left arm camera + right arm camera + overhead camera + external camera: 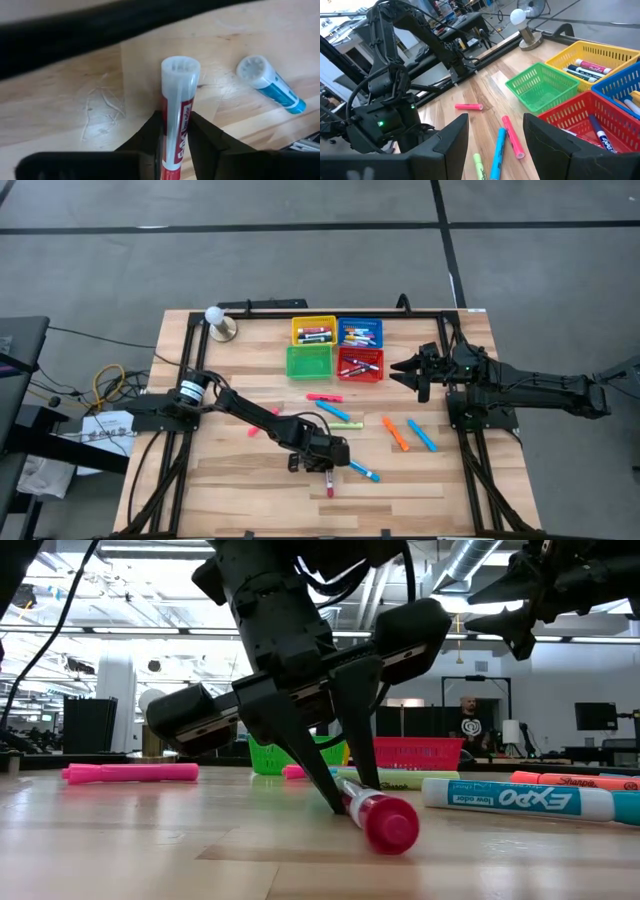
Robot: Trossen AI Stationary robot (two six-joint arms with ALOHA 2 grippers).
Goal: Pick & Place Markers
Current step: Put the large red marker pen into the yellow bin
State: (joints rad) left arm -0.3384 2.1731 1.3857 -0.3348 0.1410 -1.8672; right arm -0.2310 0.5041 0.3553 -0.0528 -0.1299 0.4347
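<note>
Beyond table we saw open hall with ceiling ducts and person standing far back. Wooden table (240, 480) bore four mesh baskets (337, 347) at far middle, loose markers (395, 433) scattered mid-table. Right gripper (408, 370) hung spread beside baskets, holding nothing. Left gripper (328, 470) near front edge pinched red marker (378, 815), lying on wood.
</note>
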